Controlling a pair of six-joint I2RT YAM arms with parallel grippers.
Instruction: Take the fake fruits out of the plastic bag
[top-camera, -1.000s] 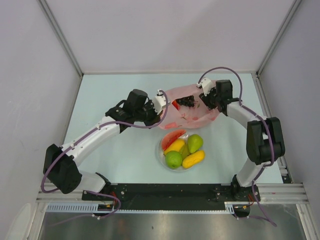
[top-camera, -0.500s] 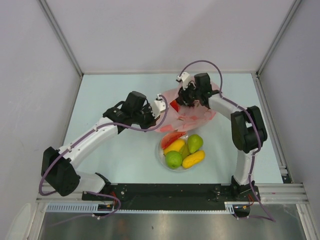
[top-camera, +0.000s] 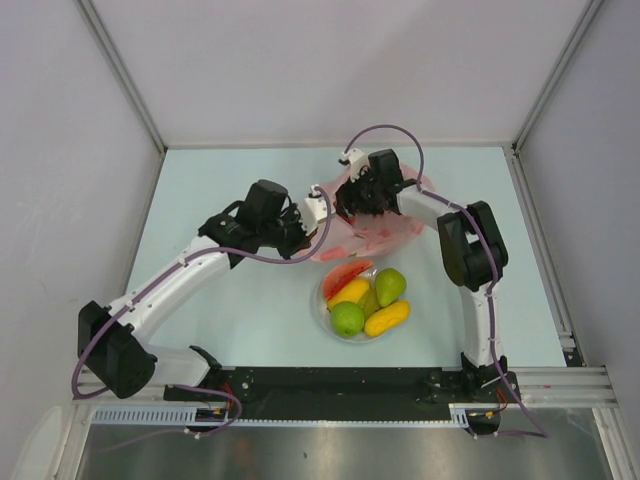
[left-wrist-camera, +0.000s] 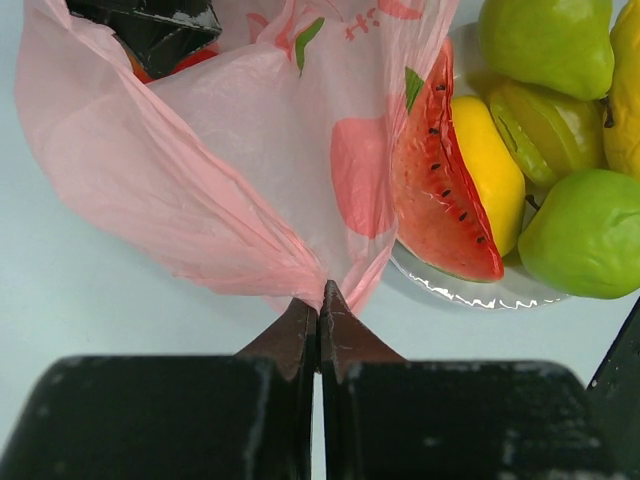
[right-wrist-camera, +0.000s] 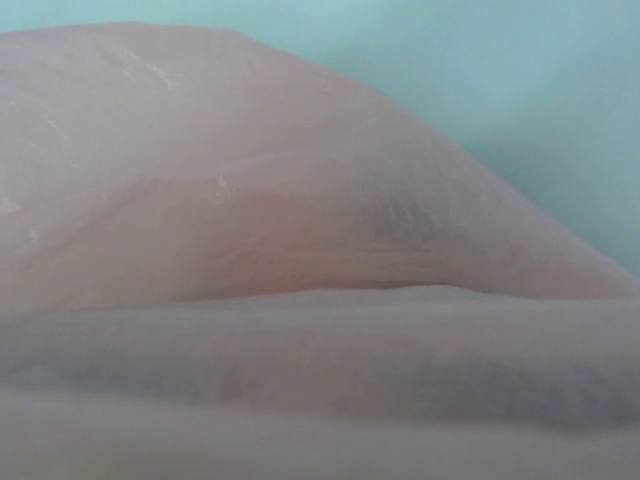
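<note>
The pale counter (top-camera: 230, 180) carries the plastic bag (left-wrist-camera: 220, 170) just far of centre, its near edge draped against the rim of the white plate (left-wrist-camera: 455, 292). The bag is thin, limp film, nearly weightless, and I'd judge it slides and collapses unless pinched at a gathered fold. The left gripper (left-wrist-camera: 320, 312) does just that, jaws closed on a bunched near corner. The right gripper (top-camera: 356, 203) sits among the bag's far-left folds. Its own view is all pink film, so I cannot tell how its jaws stand. The fake fruits (top-camera: 368, 300) heaped on the plate look hard, glossy and slippery, best taken across the middle. A small red piece (left-wrist-camera: 188, 58) seems to remain inside the bag.
</note>
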